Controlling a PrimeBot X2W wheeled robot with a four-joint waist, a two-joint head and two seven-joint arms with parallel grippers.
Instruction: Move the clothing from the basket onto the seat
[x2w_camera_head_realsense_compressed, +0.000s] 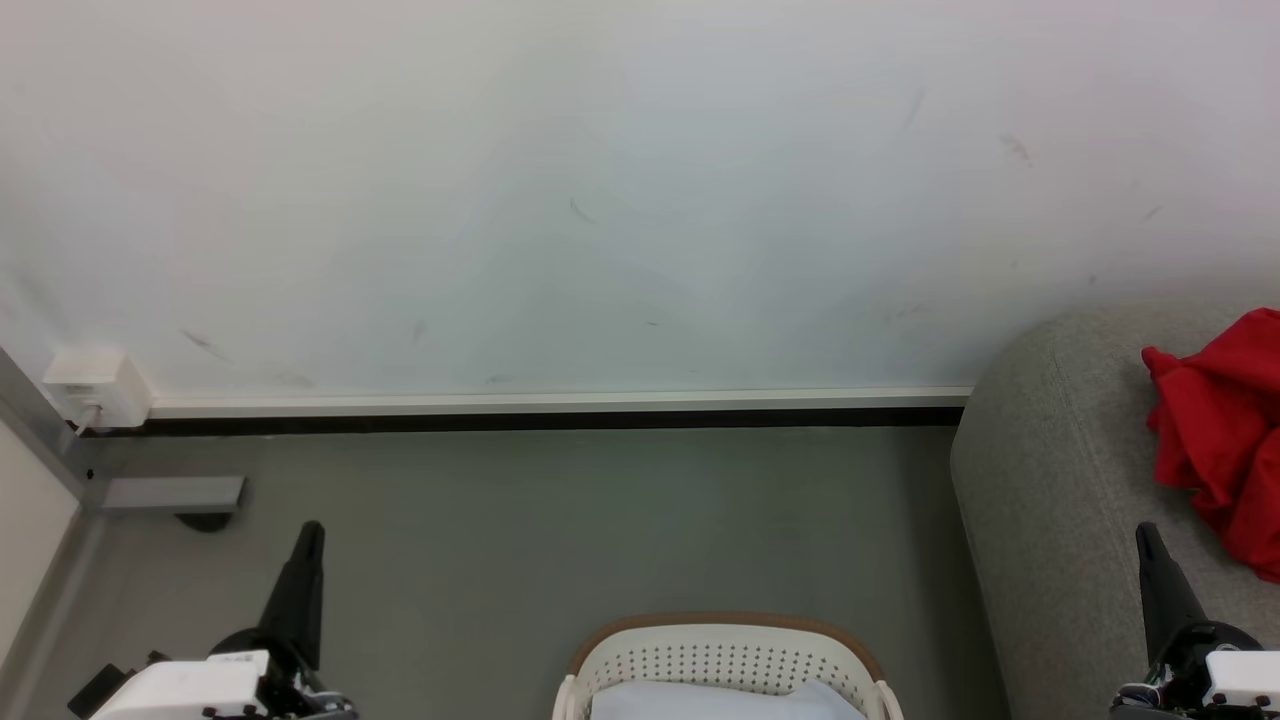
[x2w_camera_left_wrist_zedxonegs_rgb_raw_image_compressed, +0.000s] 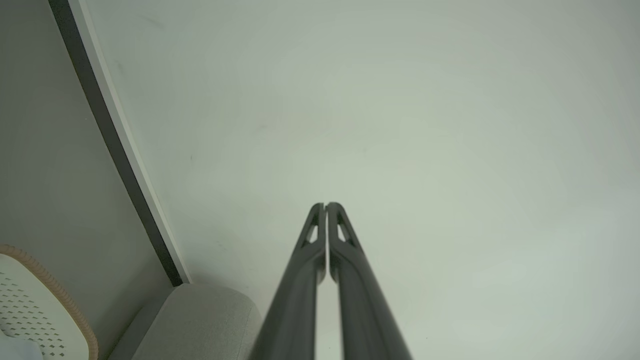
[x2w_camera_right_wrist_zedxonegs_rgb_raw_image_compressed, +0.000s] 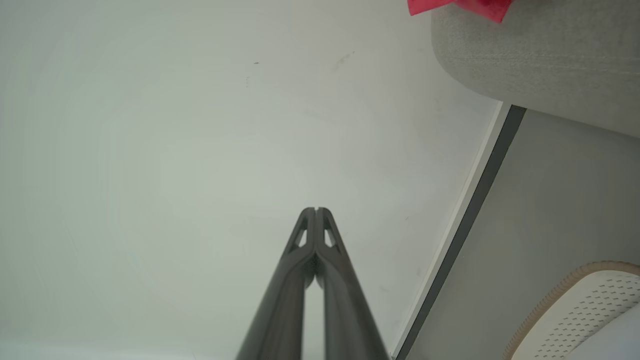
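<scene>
Red clothing (x2w_camera_head_realsense_compressed: 1215, 430): 1 crumpled heap on grey seat (x2w_camera_head_realsense_compressed: 1050, 500), right of basket (x2w_camera_head_realsense_compressed: 722, 655). Judged soft, light, limp; pinch a raised fold. Left gripper (x2w_camera_left_wrist_zedxonegs_rgb_raw_image_compressed: 325, 206), right gripper (x2w_camera_right_wrist_zedxonegs_rgb_raw_image_compressed: 316, 210): fingers pressed together, empty.

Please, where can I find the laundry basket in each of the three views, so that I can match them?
Head view: the basket is at the bottom edge, in the middle, partly cut off.
Left wrist view: the basket is in the lower left corner.
Right wrist view: the basket is in the lower right corner.
Shared landmark: the dark baseboard strip at the foot of the wall.
</scene>
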